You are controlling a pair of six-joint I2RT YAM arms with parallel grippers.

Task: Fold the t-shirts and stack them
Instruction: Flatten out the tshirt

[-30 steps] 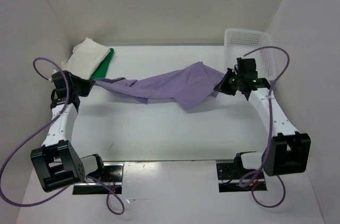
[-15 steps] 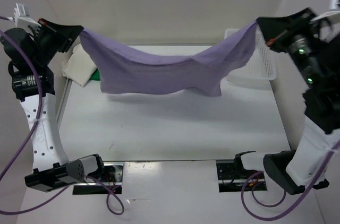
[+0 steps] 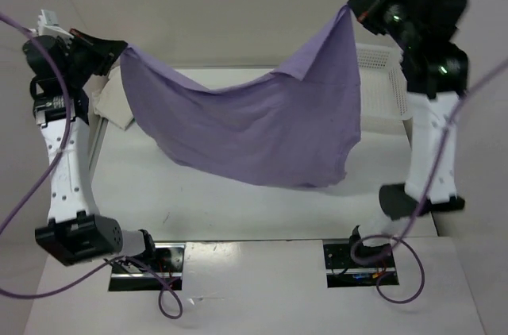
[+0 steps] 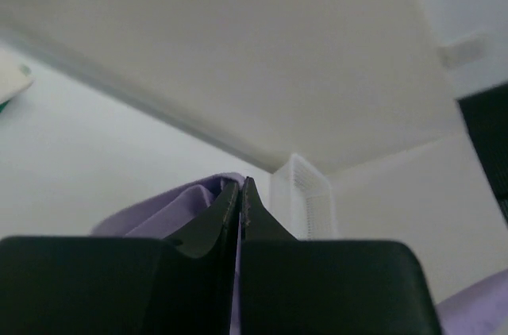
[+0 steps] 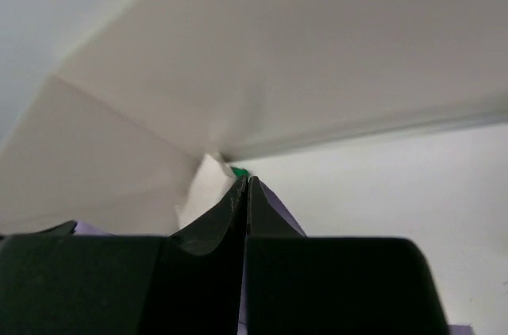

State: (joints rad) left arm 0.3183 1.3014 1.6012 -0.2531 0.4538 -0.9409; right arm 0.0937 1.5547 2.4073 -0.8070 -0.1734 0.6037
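Even, diffuse light from above fills the top view, bright and without glare; the hanging light purple cloth t-shirt throws only a faint, soft-edged shadow on the white table; the 2 wrist views are dimmer and softer; the black left gripper and black right gripper show as dark, blurred shapes close to the lens; the white plastic lattice basket lacks sharp detail.

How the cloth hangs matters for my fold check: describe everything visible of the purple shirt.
The purple shirt is plain, soft, creased light-purple cloth. It hangs spread like a sheet: the left pincer is shut on one upper corner, the right pincer on the other, held higher. Its top edge sags between them; its bottom edge is uneven. Whether it brushes the table cannot be told.
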